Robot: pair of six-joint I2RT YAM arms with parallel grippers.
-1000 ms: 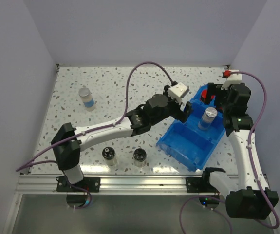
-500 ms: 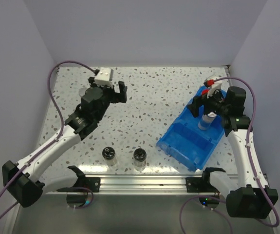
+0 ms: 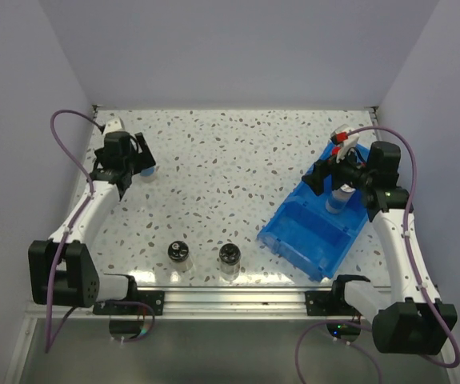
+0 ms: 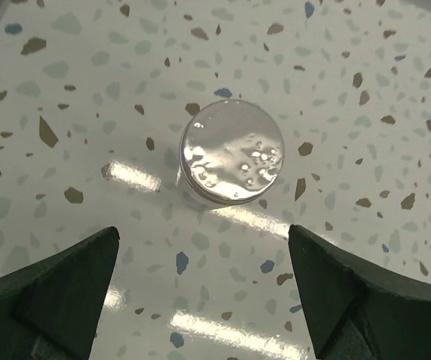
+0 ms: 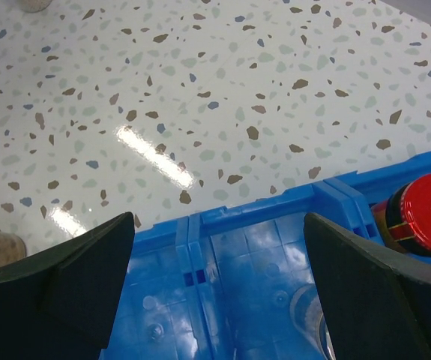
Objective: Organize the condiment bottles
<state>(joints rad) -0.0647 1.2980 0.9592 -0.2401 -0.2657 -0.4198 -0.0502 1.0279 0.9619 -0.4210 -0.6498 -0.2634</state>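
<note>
A silver-capped jar (image 4: 232, 161) stands upright on the speckled table at the far left, mostly hidden under my left gripper (image 3: 136, 158) in the top view. That left gripper (image 4: 204, 289) hangs open just short of the jar, nothing between its fingers. My right gripper (image 3: 332, 170) hovers open and empty over the blue bin (image 3: 306, 236). In the bin stand a silver-capped, blue-labelled jar (image 3: 338, 197) and a dark jar with a red cap (image 5: 423, 212). Two black-lidded shaker jars (image 3: 180, 254) (image 3: 230, 257) stand near the front edge.
The bin (image 5: 275, 255) lies diagonally at the right, its near compartments showing bare blue floor. Purple cables loop above both arms. Lilac walls close in the table on three sides, and the aluminium rail (image 3: 230, 298) runs along the front.
My left arm swung from beside the bin across the table to the far-left jar, and its jaws spread wider. The right gripper shifted slightly over the bin.
</note>
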